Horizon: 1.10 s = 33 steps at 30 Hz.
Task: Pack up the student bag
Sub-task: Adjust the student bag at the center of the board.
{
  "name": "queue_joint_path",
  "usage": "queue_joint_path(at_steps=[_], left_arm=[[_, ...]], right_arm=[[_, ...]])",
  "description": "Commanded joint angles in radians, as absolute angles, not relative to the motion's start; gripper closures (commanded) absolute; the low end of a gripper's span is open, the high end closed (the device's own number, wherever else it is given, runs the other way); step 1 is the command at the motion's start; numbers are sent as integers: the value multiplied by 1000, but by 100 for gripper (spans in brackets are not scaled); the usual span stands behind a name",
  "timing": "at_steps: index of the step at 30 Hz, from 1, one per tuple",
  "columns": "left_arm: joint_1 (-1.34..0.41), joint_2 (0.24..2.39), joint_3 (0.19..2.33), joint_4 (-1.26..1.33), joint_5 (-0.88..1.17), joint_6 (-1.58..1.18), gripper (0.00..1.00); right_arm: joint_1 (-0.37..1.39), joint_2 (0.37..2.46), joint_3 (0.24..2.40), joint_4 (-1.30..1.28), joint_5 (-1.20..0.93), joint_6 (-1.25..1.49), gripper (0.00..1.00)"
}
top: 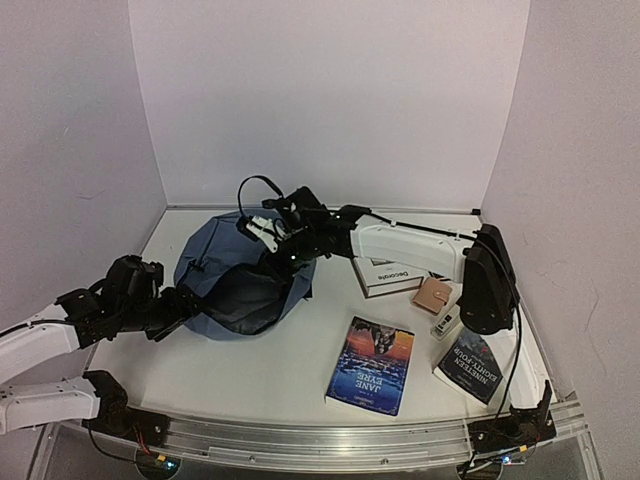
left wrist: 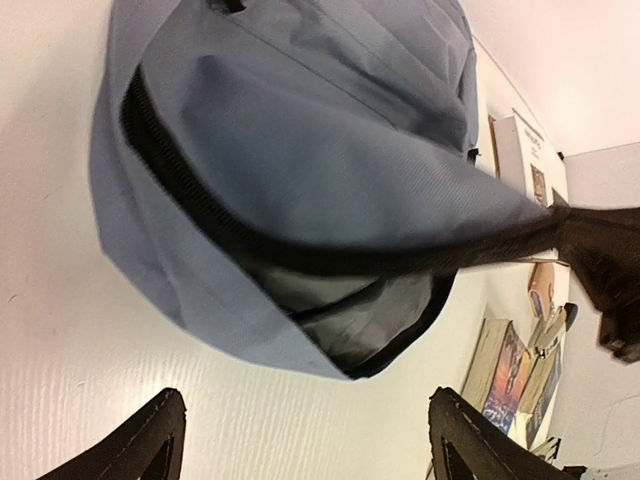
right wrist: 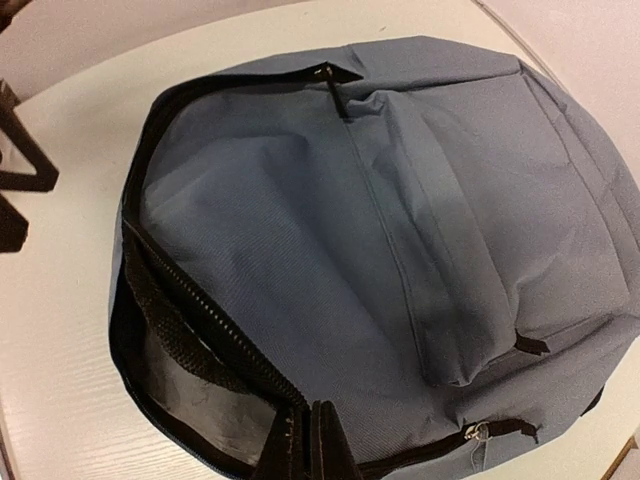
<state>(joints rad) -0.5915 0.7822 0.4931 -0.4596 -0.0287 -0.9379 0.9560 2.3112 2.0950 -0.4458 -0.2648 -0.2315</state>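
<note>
Holding one edge only: the right gripper point(right wrist: 308, 445) has its fingers pressed together on the black zip edge of the student bag point(top: 225, 275), a soft slate-blue fabric backpack with a domed shape. The bag lies at centre-left of the top view on the white table point(top: 290, 360). In the left wrist view the flap is drawn taut toward the right of frame. Below it the mouth gapes and grey lining shows.

The left gripper point(left wrist: 315, 450) has its fingers wide apart with nothing between them. It sits low in its own view, facing the open mouth and clear of the fabric.

Not packed: the blue-covered "Jane Eyre" paperback point(top: 372, 365) at lower centre, a dark paperback point(top: 475, 365) at lower right, and a white boxy book point(top: 385, 275) right of the bag.

Risks, as judged:
- The pinch sits on a narrow strip of zip tape. A harder pull could strip it from the fingers and the mouth would collapse.
- The bag is limp and nothing anchors it. Lifting the flap may drag the whole bag instead of widening the opening.
- If the left gripper closes here, it may catch lining and outer layer together and pinch the mouth closed.
- All the books lie on the right, near the occupied arm. Fetching one likely means letting go of the flap or reaching across it.
</note>
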Motion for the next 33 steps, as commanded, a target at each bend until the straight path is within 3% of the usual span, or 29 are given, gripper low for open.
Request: queue_joint_path(at_steps=[1,12,19,23,27,28,31,33], left_arm=[[-587,756,533,-566,-70,-895,14],[-586,1150,659,-438,-99,-804,16],[-584,1383,662,-380,-43,-831,29],[-583,1429,655,-361,-13,-840,42],[-583,1411,656,-360,-3,-835,45],[-583,1395,655,-359,-3,-832,45],[-583,1321,648,-351,27,-825,41],[-584,1264,656,-370,28,-819,38]], right_arm=[[906,2306,2218,-422,-320,-72,100],[764,2405,2314,-342,-329,199,100],[679,2485,2316,-313,-140,331,100],[649,2573,2318,-317,-34,393,100],[648,2630,2311,-324,-21,379,100],[648,2636,2311,-326,-33,374,97],[648,2619,2309,-327,-100,359,60],[648,2590,2307,-326,-142,345,48]])
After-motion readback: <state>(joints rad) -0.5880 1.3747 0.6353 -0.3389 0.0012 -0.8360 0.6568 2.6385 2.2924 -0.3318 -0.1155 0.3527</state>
